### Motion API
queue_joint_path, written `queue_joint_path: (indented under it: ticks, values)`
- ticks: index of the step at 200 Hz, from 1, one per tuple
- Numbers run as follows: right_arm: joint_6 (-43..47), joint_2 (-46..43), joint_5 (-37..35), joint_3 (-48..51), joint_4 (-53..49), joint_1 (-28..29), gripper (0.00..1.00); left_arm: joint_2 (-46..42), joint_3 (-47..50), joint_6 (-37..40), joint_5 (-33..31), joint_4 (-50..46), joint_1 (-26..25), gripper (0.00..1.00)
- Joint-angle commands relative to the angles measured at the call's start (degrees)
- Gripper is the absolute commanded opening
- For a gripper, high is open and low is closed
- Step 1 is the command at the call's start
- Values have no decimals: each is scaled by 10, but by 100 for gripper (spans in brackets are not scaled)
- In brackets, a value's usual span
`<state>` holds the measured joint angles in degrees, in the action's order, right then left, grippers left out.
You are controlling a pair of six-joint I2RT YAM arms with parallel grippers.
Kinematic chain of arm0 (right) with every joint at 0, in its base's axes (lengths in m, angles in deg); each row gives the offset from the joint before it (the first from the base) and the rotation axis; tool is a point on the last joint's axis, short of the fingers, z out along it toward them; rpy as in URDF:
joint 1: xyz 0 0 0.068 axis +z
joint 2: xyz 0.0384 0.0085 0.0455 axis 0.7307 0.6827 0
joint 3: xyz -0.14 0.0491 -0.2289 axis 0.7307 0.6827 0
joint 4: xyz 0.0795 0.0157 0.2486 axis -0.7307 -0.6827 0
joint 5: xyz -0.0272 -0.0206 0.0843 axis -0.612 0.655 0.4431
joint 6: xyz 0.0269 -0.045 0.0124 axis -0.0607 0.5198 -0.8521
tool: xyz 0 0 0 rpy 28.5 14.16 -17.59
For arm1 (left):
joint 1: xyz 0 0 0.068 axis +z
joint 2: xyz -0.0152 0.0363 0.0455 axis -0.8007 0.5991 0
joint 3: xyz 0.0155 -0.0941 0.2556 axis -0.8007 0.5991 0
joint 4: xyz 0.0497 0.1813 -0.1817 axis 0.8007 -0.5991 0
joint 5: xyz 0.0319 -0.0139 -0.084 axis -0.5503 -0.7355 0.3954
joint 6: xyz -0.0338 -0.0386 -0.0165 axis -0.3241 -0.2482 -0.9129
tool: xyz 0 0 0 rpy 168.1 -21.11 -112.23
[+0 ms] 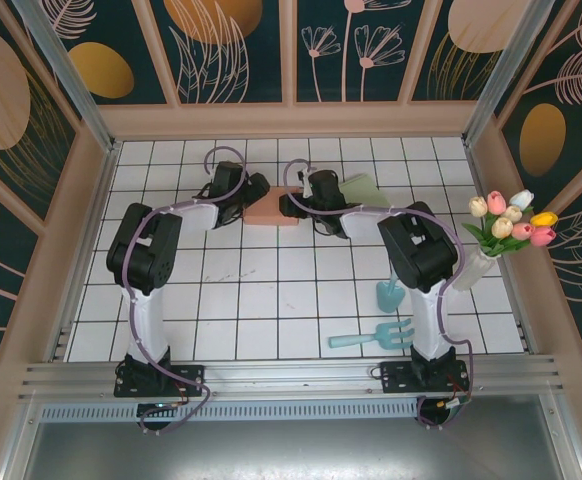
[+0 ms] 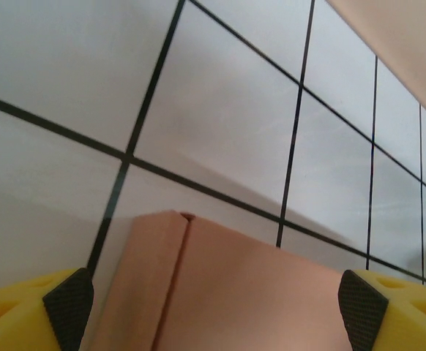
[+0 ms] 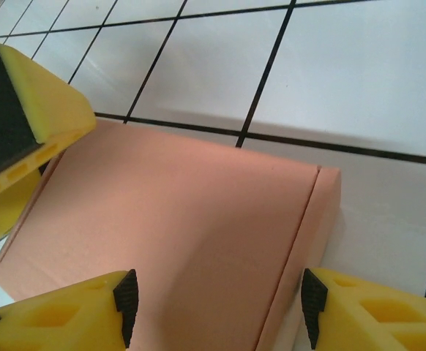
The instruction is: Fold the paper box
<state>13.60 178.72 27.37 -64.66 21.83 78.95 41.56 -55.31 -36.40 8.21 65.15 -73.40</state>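
Note:
The pink paper box [image 1: 271, 210] lies flat and closed on the white tiled table, at the far middle. My left gripper [image 1: 254, 196] reaches it from the left and my right gripper [image 1: 289, 205] from the right. In the left wrist view the box [image 2: 235, 292] sits between wide-open jaws [image 2: 214, 311], with a folded flap seam along its left side. The right wrist view has the box [image 3: 184, 219] under my open right gripper [image 3: 217, 307], whose pads hover over its top and right edge. A yellow finger [image 3: 23, 139] of the left gripper rests at the box's far corner.
A white vase of tulips [image 1: 511, 225] stands at the right wall. A teal trowel [image 1: 389, 293] and a teal garden fork [image 1: 371, 338] lie near the right arm's base. A pale green sheet [image 1: 366, 188] sits behind the right wrist. Wooden walls [image 1: 291, 120] ring the table.

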Motion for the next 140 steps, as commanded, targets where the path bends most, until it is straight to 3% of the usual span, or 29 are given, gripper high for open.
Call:
queue_joint_path:
  ticks: [1, 26, 81, 140]
  values:
    - [7, 16, 3, -21, -1, -3, 63, -1, -19, 13, -18, -16, 10, 89]
    - [11, -4, -17, -10, -12, -3, 63, -16, -18, 17, -34, -34, 16, 89]
    - [29, -77, -121, -19, -118, -98, 65, -117, 36, 47, -71, -37, 20, 90]
    - [12, -49, -119, -67, -172, -207, 67, -146, 73, 63, -58, -28, 20, 90]
